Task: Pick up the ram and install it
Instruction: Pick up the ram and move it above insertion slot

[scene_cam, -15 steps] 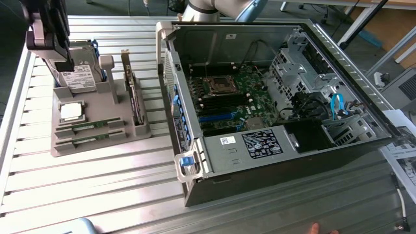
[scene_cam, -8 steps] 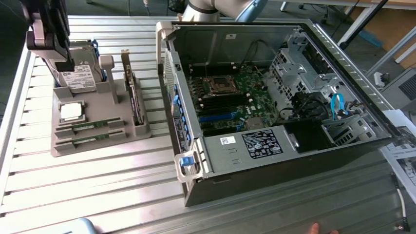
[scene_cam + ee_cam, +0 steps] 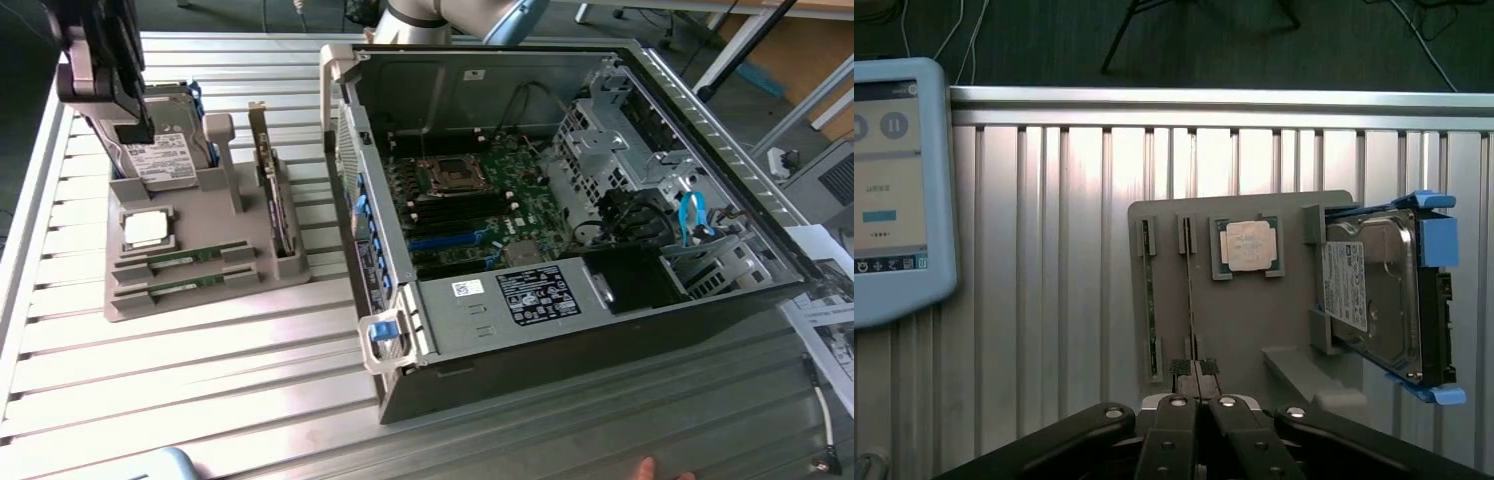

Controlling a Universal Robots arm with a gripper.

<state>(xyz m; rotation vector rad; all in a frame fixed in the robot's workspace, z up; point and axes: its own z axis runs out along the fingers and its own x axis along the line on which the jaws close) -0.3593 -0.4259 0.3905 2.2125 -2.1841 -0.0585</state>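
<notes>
Gripper (image 3: 1195,371) pressed together, empty, above tray (image 3: 1279,315). Ram (image 3: 1191,300) looks thin, light, stiff, fragile. You pinch long edges mid-board, avoid chips.

Surface (image 3: 200,400): ribbed bare metal, glossy with glare. Holder (image 3: 1254,320): matt grey plastic. Hard drive (image 3: 1384,300): shiny metal, paper label, blue plastic rails (image 3: 1439,240). Ram (image 3: 1150,300): green circuit board. Computer case (image 3: 441,330): dull sheet metal. Gripper (image 3: 1197,372): matt black.

Gripper (image 3: 1195,372) fully closed, tips tog.; arm up high.
</notes>
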